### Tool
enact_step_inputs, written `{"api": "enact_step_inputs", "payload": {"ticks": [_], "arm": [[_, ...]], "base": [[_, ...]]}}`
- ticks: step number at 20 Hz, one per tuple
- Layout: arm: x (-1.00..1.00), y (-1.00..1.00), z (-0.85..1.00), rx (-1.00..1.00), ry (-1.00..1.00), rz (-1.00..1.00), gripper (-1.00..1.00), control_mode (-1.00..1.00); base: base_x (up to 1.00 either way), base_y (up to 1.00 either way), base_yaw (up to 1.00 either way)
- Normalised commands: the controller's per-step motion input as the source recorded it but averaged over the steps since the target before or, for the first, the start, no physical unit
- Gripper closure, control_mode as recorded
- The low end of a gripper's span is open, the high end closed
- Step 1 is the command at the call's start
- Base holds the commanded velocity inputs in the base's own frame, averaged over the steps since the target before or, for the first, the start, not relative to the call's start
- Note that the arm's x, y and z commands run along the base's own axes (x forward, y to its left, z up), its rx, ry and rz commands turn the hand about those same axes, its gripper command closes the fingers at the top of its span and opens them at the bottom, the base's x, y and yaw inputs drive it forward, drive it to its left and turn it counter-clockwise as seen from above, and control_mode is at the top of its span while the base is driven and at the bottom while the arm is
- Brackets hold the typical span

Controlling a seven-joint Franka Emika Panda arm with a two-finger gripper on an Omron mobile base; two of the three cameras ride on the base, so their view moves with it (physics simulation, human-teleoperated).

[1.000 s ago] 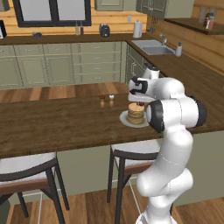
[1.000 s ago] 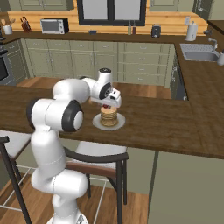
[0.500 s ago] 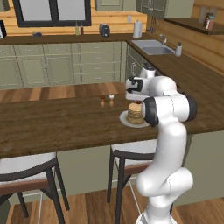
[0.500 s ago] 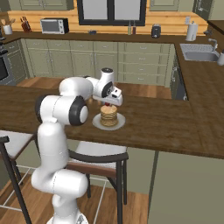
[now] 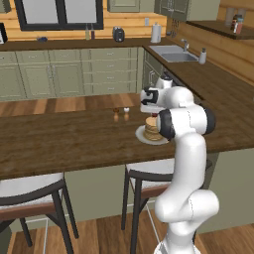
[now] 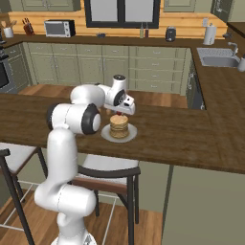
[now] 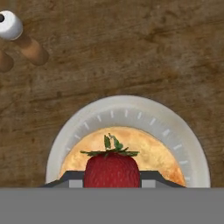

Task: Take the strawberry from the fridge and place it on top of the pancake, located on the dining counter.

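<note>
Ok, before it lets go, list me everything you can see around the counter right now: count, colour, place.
strawberry: one, dark red with green leaves, held between the gripper fingers above the pancake
pancake: one short stack, golden brown, on the plate
plate: one, white, round, on the dining counter
dining counter: one, dark-brown wood grain, grey-green base
shakers: two, small, brown with one white and one dark top, on the dining counter beyond the plate
stools: two, pale seats and dark frames, in front of the dining counter
microwave: one, on the far worktop
sink: one, grey, in the side worktop
gripper: one, shut on the strawberry, over the pancake
</note>
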Motion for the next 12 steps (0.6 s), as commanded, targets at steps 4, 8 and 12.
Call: {"api": "enact_step_inputs", "payload": {"ticks": [4, 8, 12], "arm": [[0.00, -0.02, -0.34, 0.00, 0.00, 0.00, 1.00, -1.00], [0.00, 0.00, -0.23, 0.00, 0.00, 0.00, 1.00, -1.00], [-0.02, 0.00, -0.24, 0.00, 0.00, 0.00, 1.00, -1.00]], "base": [[0.00, 0.00, 0.00], [0.00, 0.00, 0.00], [0.00, 0.00, 0.00]]}}
